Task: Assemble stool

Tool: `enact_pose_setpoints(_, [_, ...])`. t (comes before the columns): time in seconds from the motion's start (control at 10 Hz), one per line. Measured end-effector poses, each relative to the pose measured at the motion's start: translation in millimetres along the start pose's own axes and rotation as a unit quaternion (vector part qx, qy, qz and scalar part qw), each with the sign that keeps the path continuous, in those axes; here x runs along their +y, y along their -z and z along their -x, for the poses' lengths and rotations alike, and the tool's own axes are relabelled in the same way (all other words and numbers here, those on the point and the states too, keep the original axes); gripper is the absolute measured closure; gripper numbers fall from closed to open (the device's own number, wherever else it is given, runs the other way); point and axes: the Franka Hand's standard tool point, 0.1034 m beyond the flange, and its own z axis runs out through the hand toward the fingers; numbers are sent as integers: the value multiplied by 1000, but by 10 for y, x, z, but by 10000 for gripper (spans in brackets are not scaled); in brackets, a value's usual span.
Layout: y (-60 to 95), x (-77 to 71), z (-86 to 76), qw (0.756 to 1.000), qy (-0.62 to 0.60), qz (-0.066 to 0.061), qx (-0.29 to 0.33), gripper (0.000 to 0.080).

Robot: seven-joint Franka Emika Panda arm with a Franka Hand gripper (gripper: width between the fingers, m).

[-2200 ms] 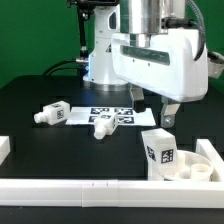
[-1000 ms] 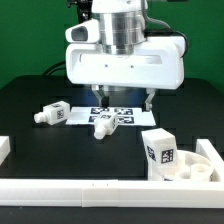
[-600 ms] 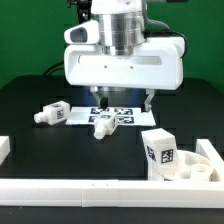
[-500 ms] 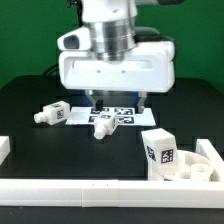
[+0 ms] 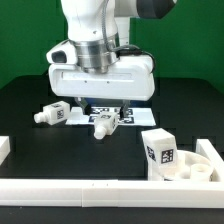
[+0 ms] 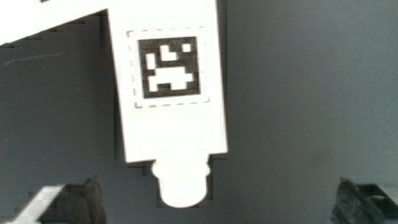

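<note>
- Gripper (image 5: 102,103) has swung toward the exterior view's left and dropped lower, jaws fully spread and holding nothing.
- A stool leg (image 6: 175,100) lies centred between its fingers (image 6: 68,203), untouched.
- Best to move back toward the robot's base, then descend and clamp the flat sides, above the peg (image 6: 178,185).
- Seat (image 5: 200,172) sits at the exterior view's lower right.

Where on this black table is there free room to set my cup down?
Bare table between the lying legs and the front rail; more behind the seat, on the exterior view's right. Crowded: the marker board with both lying legs, and the seat corner with the upright leg.
</note>
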Motion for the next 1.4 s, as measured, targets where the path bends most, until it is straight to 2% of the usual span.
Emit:
enact_pose_setpoints(0.1, [-38, 24, 27, 1000, -5, -2, -4, 151])
enact_pose_setpoints(0.2, [-160, 97, 133, 1000, -16, -1, -15, 151])
enact_pose_setpoints(0.4, [-352, 133, 285, 999, -17, 9, -30, 151])
enact_pose_setpoints(0.6, [-371, 147, 282, 999, -17, 10, -32, 151])
enact_pose_setpoints(0.8, [-378, 153, 285, 999, -6, 10, -33, 409])
enact_pose_setpoints(0.9, [-377, 153, 285, 999, -7, 10, -33, 409])
enact_pose_setpoints(1.0, [-364, 123, 275, 999, 13, 13, -30, 468])
enact_pose_setpoints(1.2, [-142, -263, 158, 989, 146, 22, 15, 468])
enact_pose_setpoints(1.3, [-87, -385, 155, 973, 227, 38, 25, 468])
enact_pose_setpoints(1.4, [-119, -373, 180, 961, 271, 49, 25, 468])
